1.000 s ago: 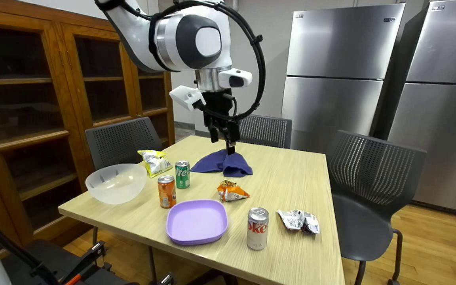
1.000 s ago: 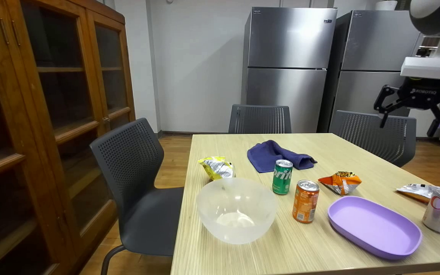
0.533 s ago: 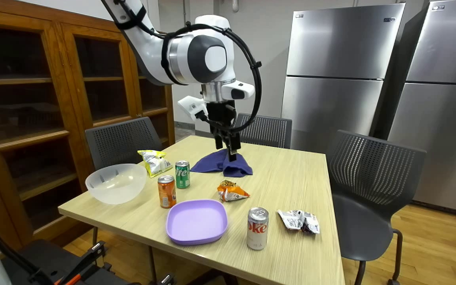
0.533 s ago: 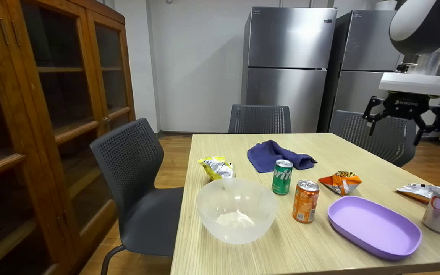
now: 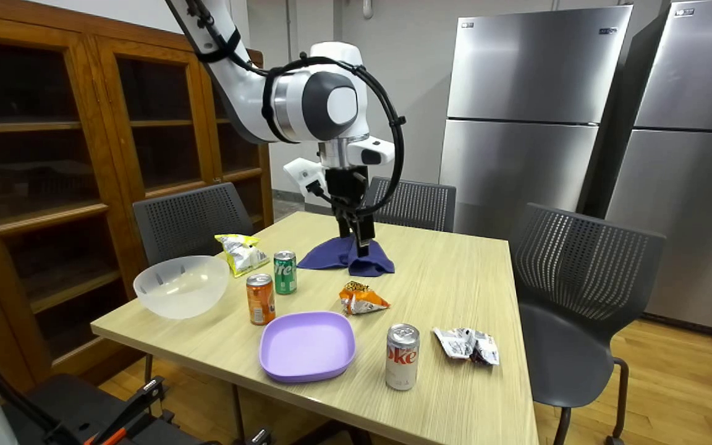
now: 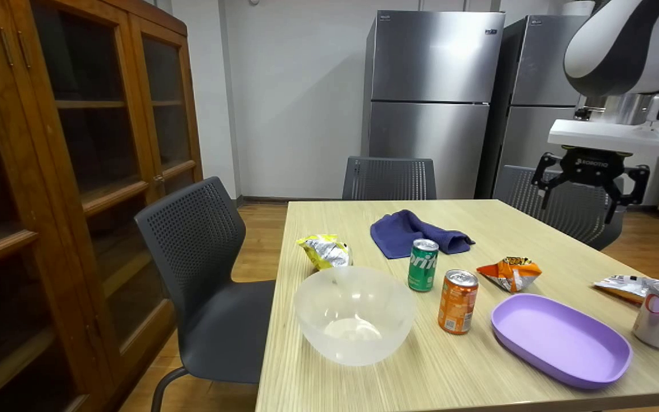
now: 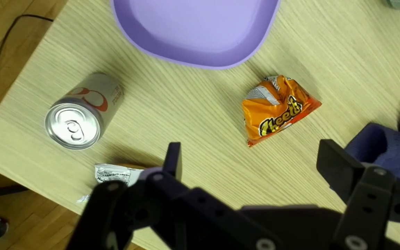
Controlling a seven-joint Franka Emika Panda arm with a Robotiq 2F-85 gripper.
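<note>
Cheetos bag [image 7: 280, 108] lies on the table [image 7: 186, 121], at about one o'clock from the gripper [image 7: 252, 156] in the wrist view and apart from it. The jaws are spread wide, and they hang above the table. In an exterior view, the arm [image 5: 238, 93] slants down from eleven o'clock to a bent wrist [image 5: 331, 102], which aims the gripper roughly toward six o'clock.

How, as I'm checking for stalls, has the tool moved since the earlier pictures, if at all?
Yes: in an exterior view the tool has moved down and leftward across the picture, judged against the table.
</note>
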